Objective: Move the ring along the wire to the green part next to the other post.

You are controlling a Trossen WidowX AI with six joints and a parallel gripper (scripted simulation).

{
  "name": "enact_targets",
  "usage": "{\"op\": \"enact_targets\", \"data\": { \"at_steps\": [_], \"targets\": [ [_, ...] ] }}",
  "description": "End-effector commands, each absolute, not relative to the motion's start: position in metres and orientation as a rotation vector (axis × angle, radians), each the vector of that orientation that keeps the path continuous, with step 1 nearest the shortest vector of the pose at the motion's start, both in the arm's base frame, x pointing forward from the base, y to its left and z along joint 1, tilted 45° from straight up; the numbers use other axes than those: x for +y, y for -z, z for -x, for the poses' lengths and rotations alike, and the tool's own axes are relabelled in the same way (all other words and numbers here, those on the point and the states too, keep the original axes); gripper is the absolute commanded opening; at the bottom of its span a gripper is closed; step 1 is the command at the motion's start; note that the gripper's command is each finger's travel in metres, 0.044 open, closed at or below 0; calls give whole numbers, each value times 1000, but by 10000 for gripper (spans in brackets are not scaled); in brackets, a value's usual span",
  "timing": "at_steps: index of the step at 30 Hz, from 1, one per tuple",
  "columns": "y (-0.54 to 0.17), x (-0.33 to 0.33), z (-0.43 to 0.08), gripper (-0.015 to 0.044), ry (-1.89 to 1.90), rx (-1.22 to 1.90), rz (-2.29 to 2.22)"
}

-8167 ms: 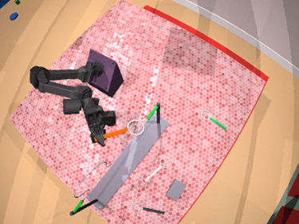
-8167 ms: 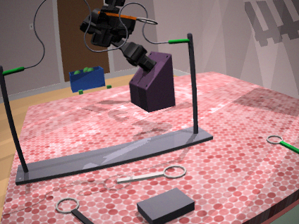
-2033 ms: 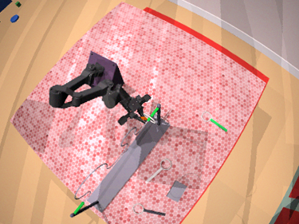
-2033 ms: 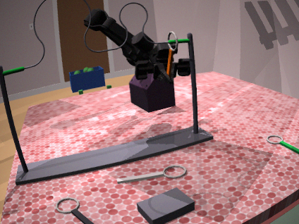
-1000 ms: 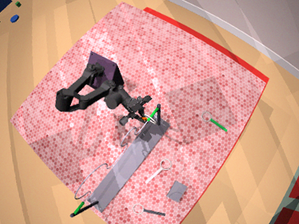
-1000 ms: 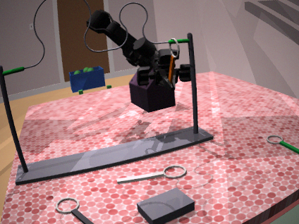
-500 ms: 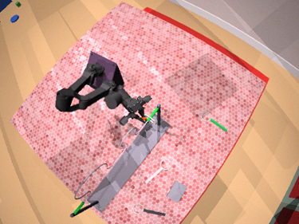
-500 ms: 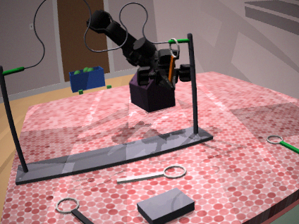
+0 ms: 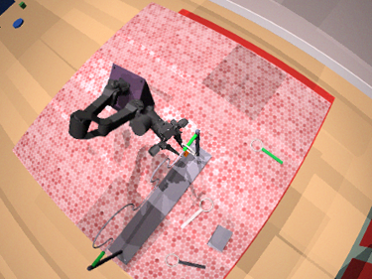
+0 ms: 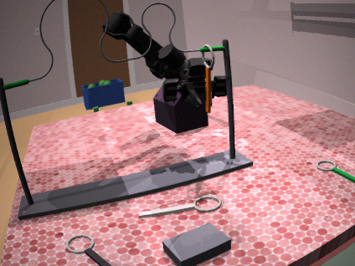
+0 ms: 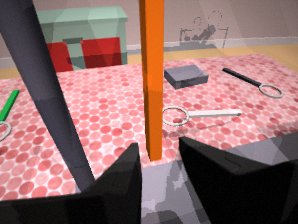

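Note:
The ring (image 10: 213, 55) hangs on the green part (image 10: 218, 48) (image 9: 192, 139) of the wire beside the near-robot post (image 10: 229, 104) (image 9: 197, 144) (image 11: 49, 100). Its orange handle (image 10: 208, 89) (image 9: 185, 153) (image 11: 154, 85) points down, close to upright. My gripper (image 9: 180, 151) (image 10: 205, 103) (image 11: 159, 146) is partly open, with its fingertips apart around the handle's lower end. In the wrist view gaps show on both sides of the handle. The other green part (image 9: 98, 259) (image 10: 17, 84) is by the far post (image 10: 14, 146). The thin grey wire (image 10: 158, 3) loops between the green parts.
The grey base (image 9: 147, 219) (image 10: 105, 184) carries both posts. On the table lie a white-handled ring tool (image 10: 167, 210) (image 11: 215, 113), a black-handled one (image 9: 192, 265), a green-handled one (image 9: 272, 155) and a grey block (image 9: 219, 238) (image 10: 197, 242). The robot's purple-black stand (image 10: 180, 113) is behind the gripper.

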State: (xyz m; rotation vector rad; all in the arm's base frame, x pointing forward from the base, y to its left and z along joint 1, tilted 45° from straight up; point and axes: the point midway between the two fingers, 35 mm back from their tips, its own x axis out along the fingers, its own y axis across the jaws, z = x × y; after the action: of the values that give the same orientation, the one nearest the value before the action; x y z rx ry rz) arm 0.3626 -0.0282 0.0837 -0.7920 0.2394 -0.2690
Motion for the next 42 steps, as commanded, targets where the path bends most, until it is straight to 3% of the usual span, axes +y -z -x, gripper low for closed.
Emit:
{"op": "enact_targets", "data": {
  "at_steps": [1, 12, 42],
  "targets": [
    [-85, -26, -354, 160, 271, 241, 792],
    [-88, -13, -317, 160, 267, 244, 795],
    [-88, -13, -316, 160, 267, 244, 795]
  ]
}}
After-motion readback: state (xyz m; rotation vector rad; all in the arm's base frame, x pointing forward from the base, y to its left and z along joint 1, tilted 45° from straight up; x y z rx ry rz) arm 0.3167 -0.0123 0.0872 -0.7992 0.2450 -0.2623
